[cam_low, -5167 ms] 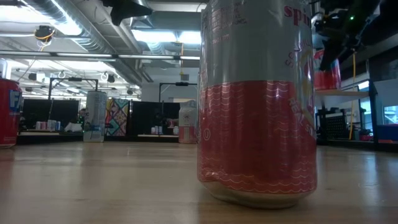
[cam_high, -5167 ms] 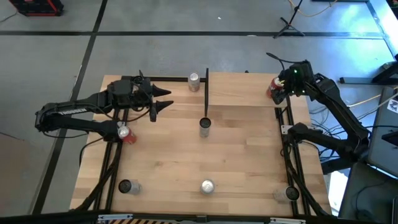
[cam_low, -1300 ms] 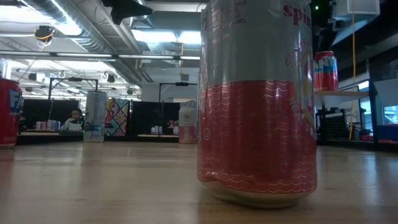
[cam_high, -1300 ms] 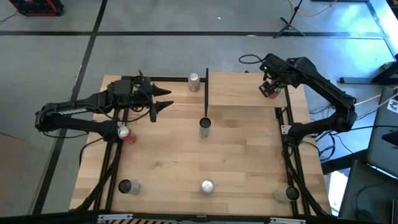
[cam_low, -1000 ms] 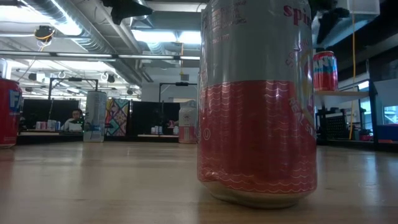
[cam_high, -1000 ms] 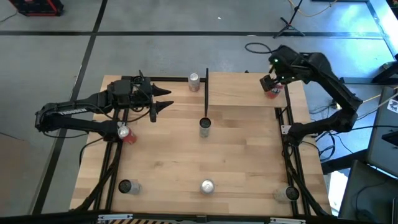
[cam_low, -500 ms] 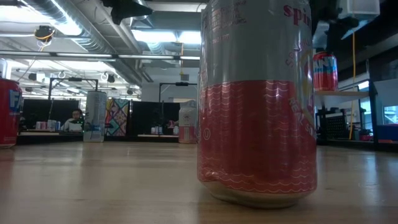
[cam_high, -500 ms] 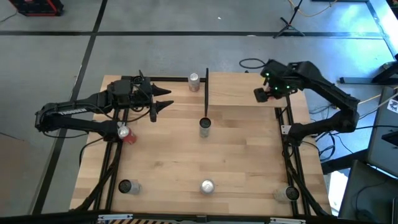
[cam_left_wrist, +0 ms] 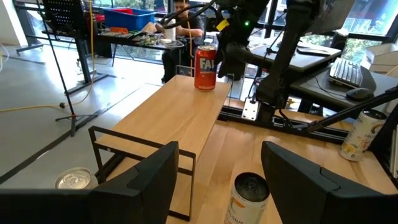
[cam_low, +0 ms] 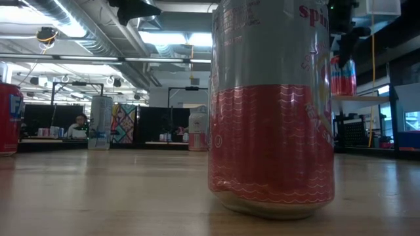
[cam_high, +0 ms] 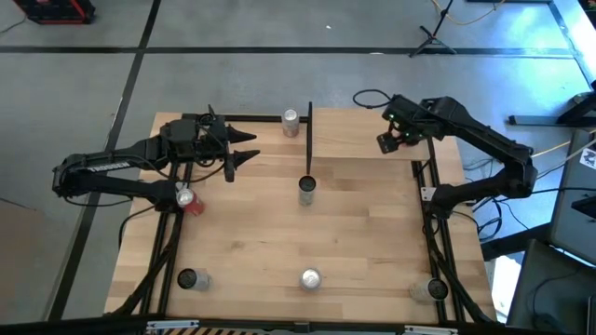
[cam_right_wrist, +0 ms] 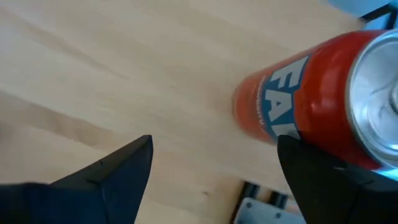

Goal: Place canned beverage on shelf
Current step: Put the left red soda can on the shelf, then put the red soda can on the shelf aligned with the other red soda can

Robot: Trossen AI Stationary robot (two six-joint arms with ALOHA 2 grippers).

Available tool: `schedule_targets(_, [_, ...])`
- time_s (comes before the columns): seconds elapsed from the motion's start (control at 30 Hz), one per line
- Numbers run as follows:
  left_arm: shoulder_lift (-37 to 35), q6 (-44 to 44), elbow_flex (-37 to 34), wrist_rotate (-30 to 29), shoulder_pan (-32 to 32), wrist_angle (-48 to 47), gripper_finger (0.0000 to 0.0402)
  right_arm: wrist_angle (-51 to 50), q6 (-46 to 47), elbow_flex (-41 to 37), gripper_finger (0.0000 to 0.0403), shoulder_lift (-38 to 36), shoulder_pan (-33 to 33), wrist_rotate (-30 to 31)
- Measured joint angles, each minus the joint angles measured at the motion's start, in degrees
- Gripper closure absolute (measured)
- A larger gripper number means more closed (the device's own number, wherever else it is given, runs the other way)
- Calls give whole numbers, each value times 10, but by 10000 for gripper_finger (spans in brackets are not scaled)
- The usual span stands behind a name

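A red can (cam_left_wrist: 205, 67) stands upright on its base at the far right end of the pale shelf board (cam_high: 349, 130). It also shows in the right wrist view (cam_right_wrist: 311, 118) and the low view (cam_low: 344, 76). My right gripper (cam_right_wrist: 214, 140) is open and empty. It hovers over the shelf just left of the can (cam_high: 386, 141). My left gripper (cam_high: 253, 147) is open and empty above the table's far left part, and it also shows in the left wrist view (cam_left_wrist: 217, 186).
Thin black posts (cam_high: 308, 140) edge the shelf. A silver can (cam_high: 291, 119) stands at the far edge and another can (cam_high: 306, 189) below the shelf's left end. A red can (cam_high: 186, 198) stands at the left and three cans (cam_high: 309, 278) along the near edge.
My right gripper has moved away from the red can toward the table's left, over the shelf board. The can has stayed upright in its place on the shelf.
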Motion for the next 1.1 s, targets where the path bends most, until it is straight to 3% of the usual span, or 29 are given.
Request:
schedule_targets(0.6, [0,0,0,0,0,-1,176,-44,-79,0,70,0,0,66])
schedule_targets(0.87, [0,0,0,0,0,-1,176,-58,-96,-3,70,0,0,68])
schedule_targets(1.0, [0,0,0,-2,0,-1,176,-59,-92,-1,70,0,0,46])
schedule_targets(1.1, [0,0,0,-19,0,-2,176,-40,-78,34,70,0,9,-33])
